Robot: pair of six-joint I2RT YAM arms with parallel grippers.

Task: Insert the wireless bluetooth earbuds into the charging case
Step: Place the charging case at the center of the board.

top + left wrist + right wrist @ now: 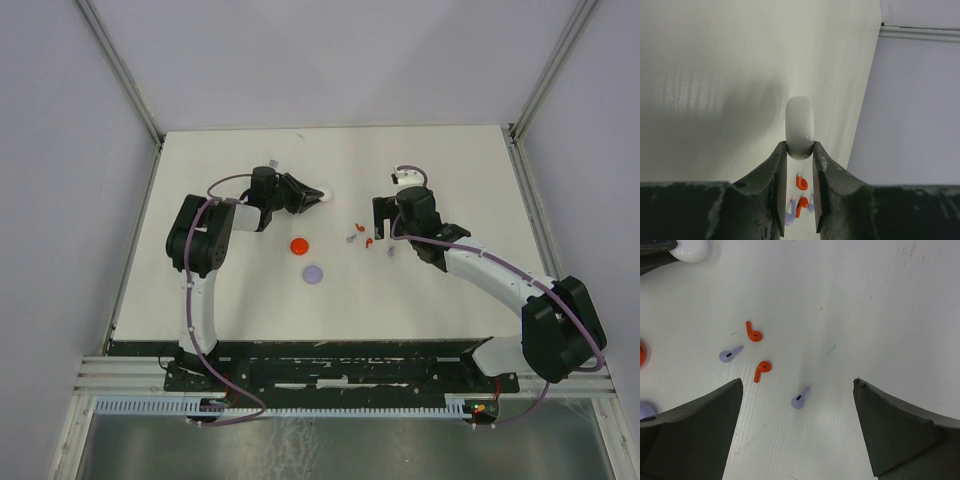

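Right wrist view: right gripper (798,384) jaws apart; pale-purple stemmed plastic earbud (799,398) between them, lower centre, stem toward upper right. Left gripper (800,148) clamps glossy white rounded case (799,122).

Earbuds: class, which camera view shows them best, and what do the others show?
Right wrist: four earbuds, two red, two pale purple, lie clear with stems visible. The top view shows only specks; the left wrist glimpses a few between its pincer fingers.
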